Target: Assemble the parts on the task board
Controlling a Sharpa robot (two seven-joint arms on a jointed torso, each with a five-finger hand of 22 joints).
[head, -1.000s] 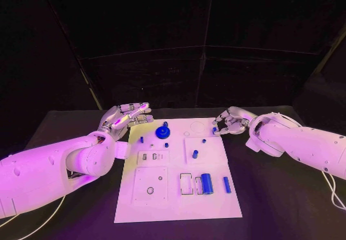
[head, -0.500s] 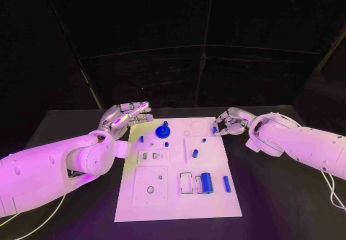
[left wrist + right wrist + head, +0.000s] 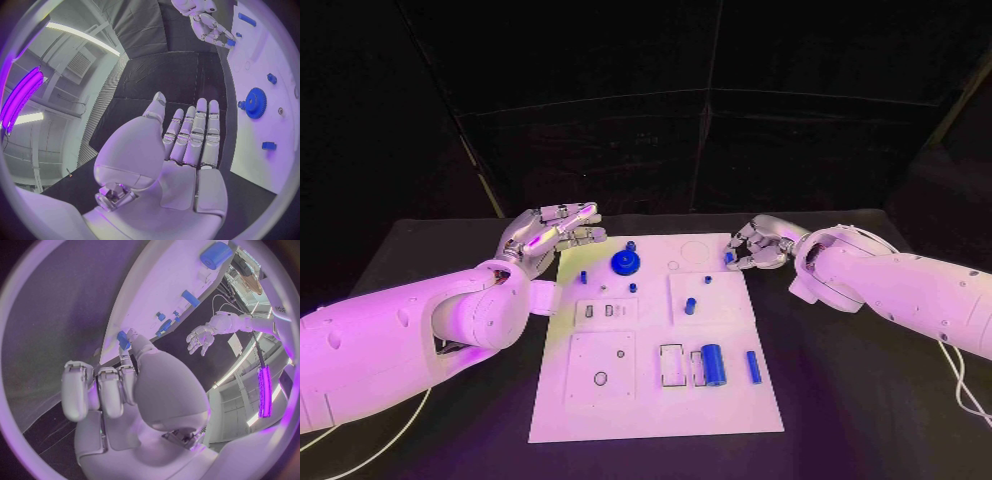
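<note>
Change: hardly anything has moved over the last second; the left hand (image 3: 553, 234) has stayed by the board's far left corner, and the right hand (image 3: 759, 243) keeps its place at the far right edge.
Left hand: held flat with fingers straight and close together, palm bare, gripping nothing; it hovers just beside the task board (image 3: 589, 420), over the black table (image 3: 430, 250).
Right hand: fingers curled in, with a small blue part (image 3: 123, 339) pinched at the fingertips, right at the board's far right edge; the same blue part shows between those fingers in the left wrist view.
Gear: a round blue toothed wheel (image 3: 626, 264) with a hub, standing on the board's far half, near the left hand but apart from it.
Cylinder: a thick blue roller (image 3: 714, 367) lying lengthwise in the near half, beside two outlined rectangular recesses.
Bar: a slim blue strip (image 3: 753, 368) just right of the roller, close to the board's right edge.
Small pieces: several short blue pegs (image 3: 689, 308) scattered about the middle, well apart from both hands.
Board: matte white flat plate with shallow cut-outs and small holes.
Hands: silver segmented fingers, smooth white arm shells.
</note>
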